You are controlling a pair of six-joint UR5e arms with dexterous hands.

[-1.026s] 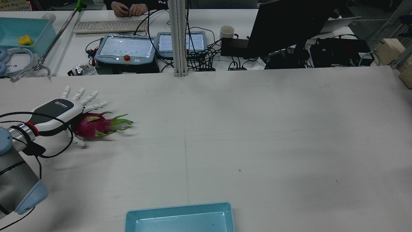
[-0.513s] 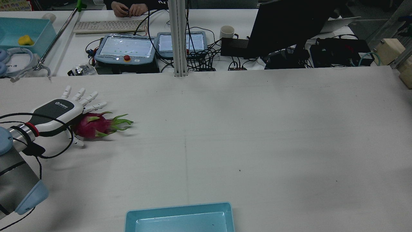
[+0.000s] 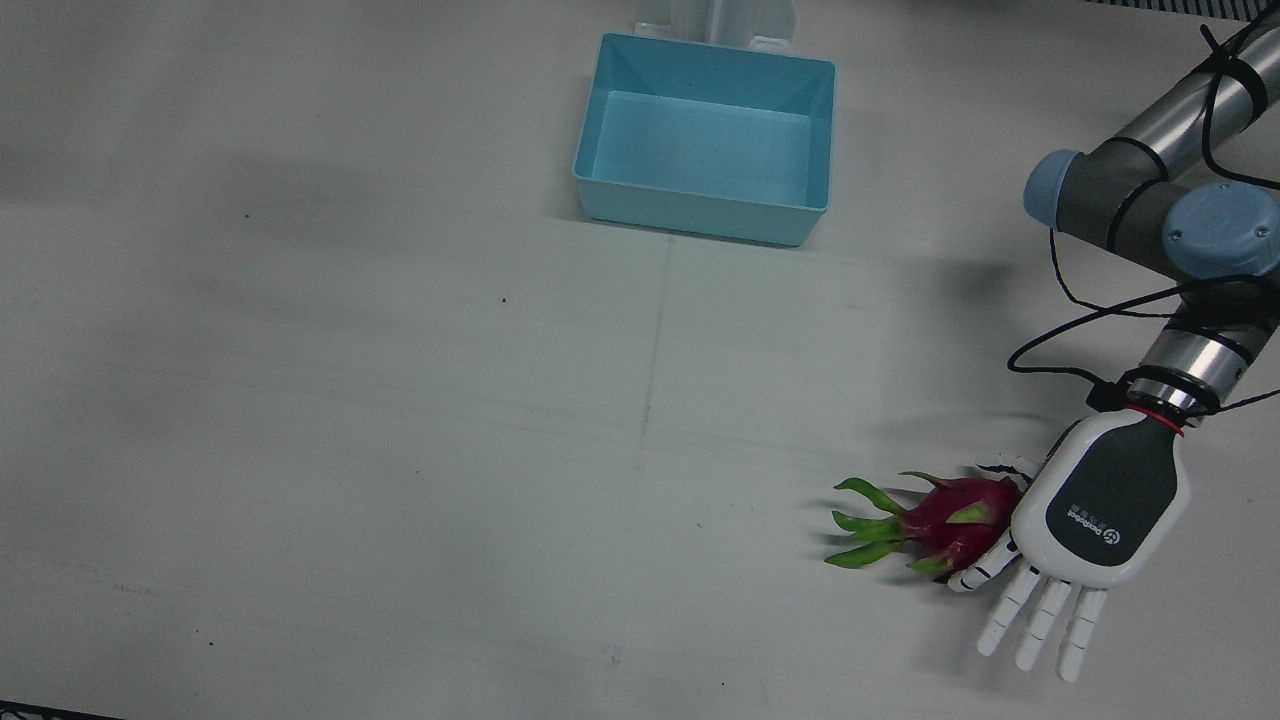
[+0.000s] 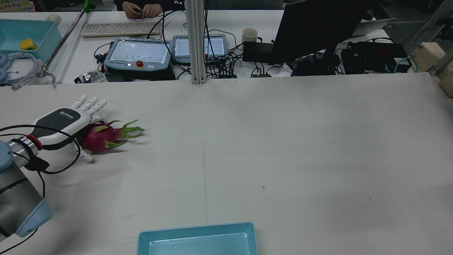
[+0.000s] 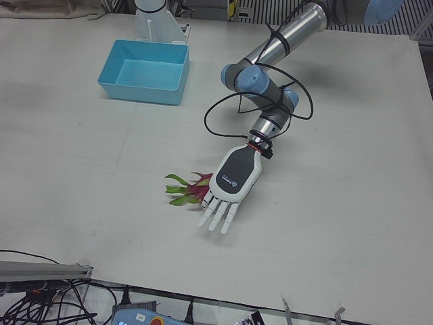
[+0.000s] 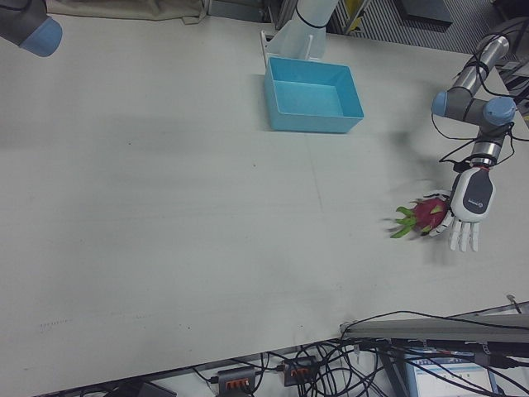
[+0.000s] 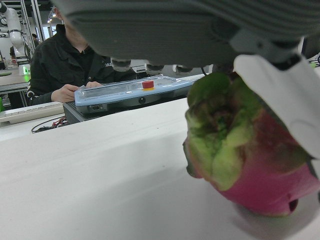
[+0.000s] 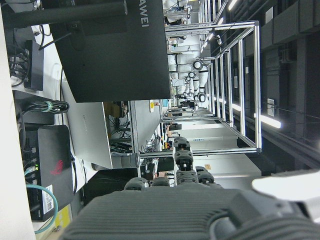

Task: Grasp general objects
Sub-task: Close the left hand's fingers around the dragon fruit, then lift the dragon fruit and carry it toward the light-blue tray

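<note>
A magenta dragon fruit [image 3: 950, 520] with green scales lies on the white table near the robot's left edge, leafy end pointing toward the middle. My left hand [image 3: 1095, 515] rests on the table against its stem end, fingers [image 3: 1040, 610] stretched past it and fairly close together, not closed on it. In the rear view the dragon fruit [image 4: 99, 138] pokes out from under the left hand [image 4: 60, 122]. The left hand view shows the dragon fruit [image 7: 250, 150] just under the palm, with the thumb [image 7: 280, 100] against its side. My right hand [image 8: 182, 200] shows only in its own view, fingers extended, holding nothing.
A light blue bin [image 3: 700, 215] stands empty at the robot's side of the table, middle. Beyond the far table edge are teach pendants [image 4: 138, 53], a keyboard, cables, a monitor [image 4: 318, 28] and a person's hands [image 4: 141, 10]. The right arm's elbow [image 6: 29, 29] is raised at the near corner.
The left hand's fingers have drawn closer together and dipped over the dragon fruit. The fruit has shifted slightly away from the robot; its leafy tip sits a little higher in the rear view.
</note>
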